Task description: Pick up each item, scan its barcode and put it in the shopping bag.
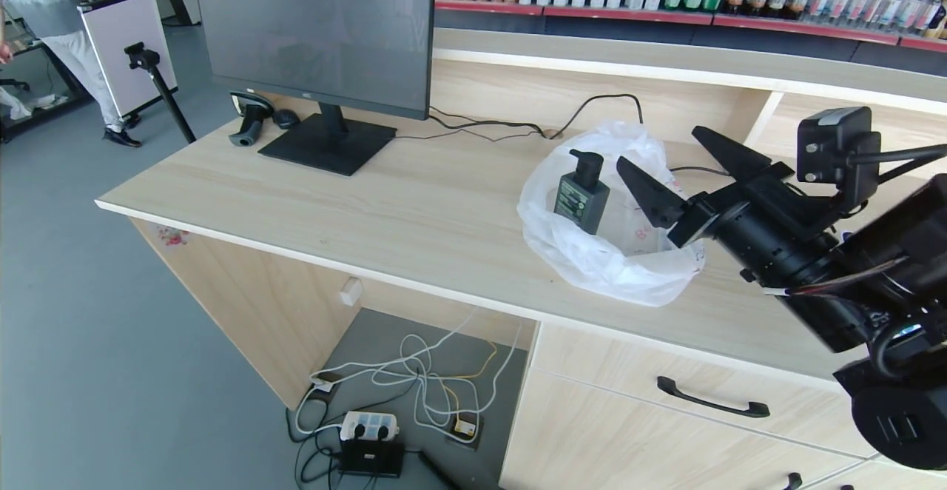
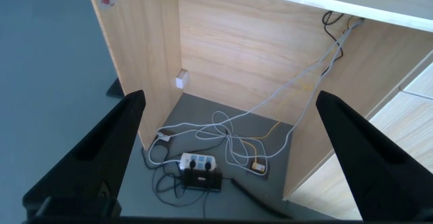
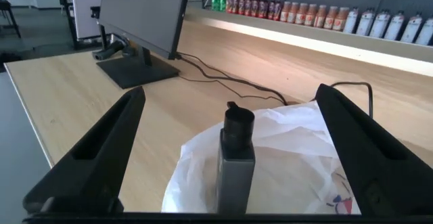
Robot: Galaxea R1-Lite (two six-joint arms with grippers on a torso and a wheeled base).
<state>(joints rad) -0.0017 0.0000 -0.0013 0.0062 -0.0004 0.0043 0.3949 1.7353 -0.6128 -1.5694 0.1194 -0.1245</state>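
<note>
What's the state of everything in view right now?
Bottle: standing in the bag.
Bag: open, on the counter.
Monitor: screen dark.
Scanner: resting beside the monitor base.
Drawer: shut.
Right gripper: jaws open, empty, over the bag.
Left gripper: jaws open, empty.

My right claw [image 1: 658,146] is matte black, the pump bottle [image 1: 582,195] at its nine o'clock is dark grey-green with a black pump, the shopping bag [image 1: 592,260] is milky translucent white with small red print, and the tabletop [image 1: 370,201] is pale wood grain.
</note>
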